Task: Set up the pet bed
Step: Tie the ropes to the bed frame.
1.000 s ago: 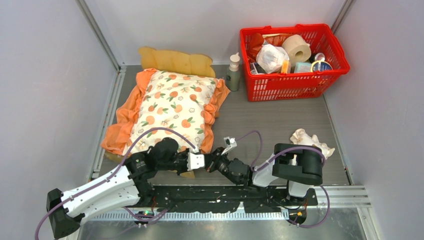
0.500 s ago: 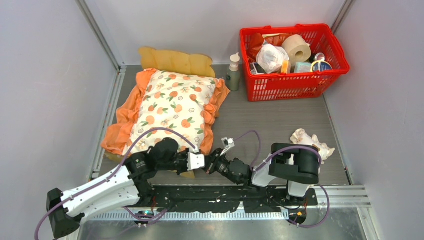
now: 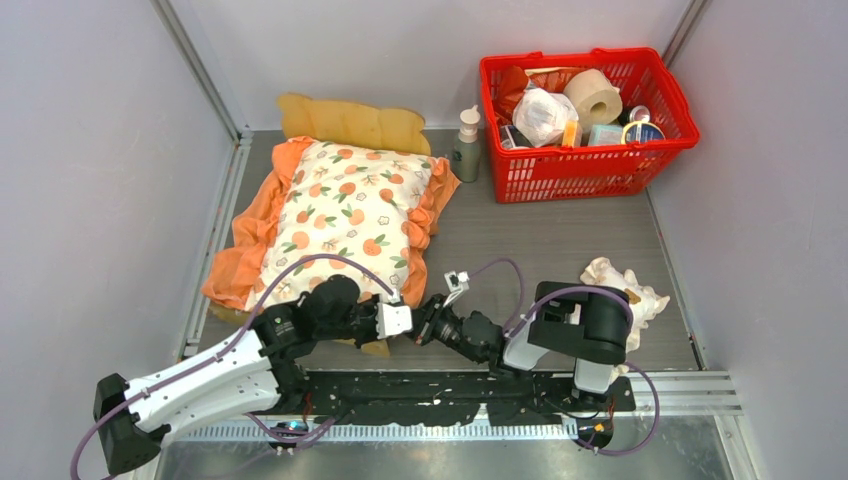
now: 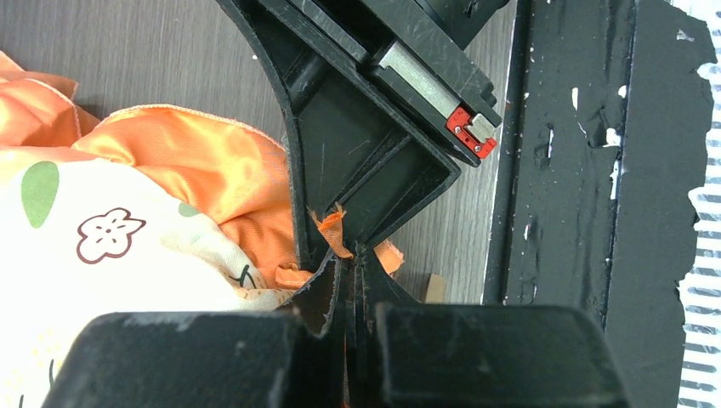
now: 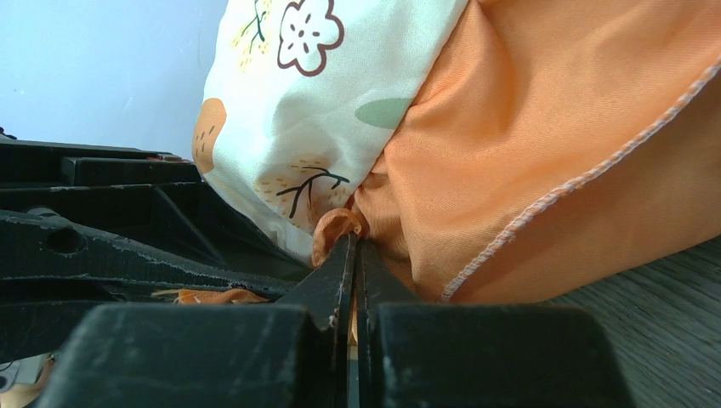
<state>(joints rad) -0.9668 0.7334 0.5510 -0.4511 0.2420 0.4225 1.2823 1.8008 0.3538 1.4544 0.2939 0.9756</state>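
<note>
Cushion (image 3: 350,215) seating seemed underway, left hand (image 4: 350,263) and right hand (image 5: 355,248) clamped on its ruffle (image 5: 527,153); next likely needed squaring over bed (image 3: 350,122).

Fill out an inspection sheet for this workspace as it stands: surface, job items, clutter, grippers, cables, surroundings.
Surface: dark grey wood-grain table.
Job's things: pet bed at back left, with its wavy headboard and bits of its tan edge showing; the cushion lies over the rest.
Clutter: red basket packed with sundries at back right; bottle just left of it; frilled pillow partly behind the right arm.
Grippers: left gripper and right gripper are both shut on the cushion's orange ruffle at its near corner, tip to tip.
Cables: purple cables loop above both arms, one over the cushion.
Surroundings: pale walls and metal rails; nothing else seen.
</note>
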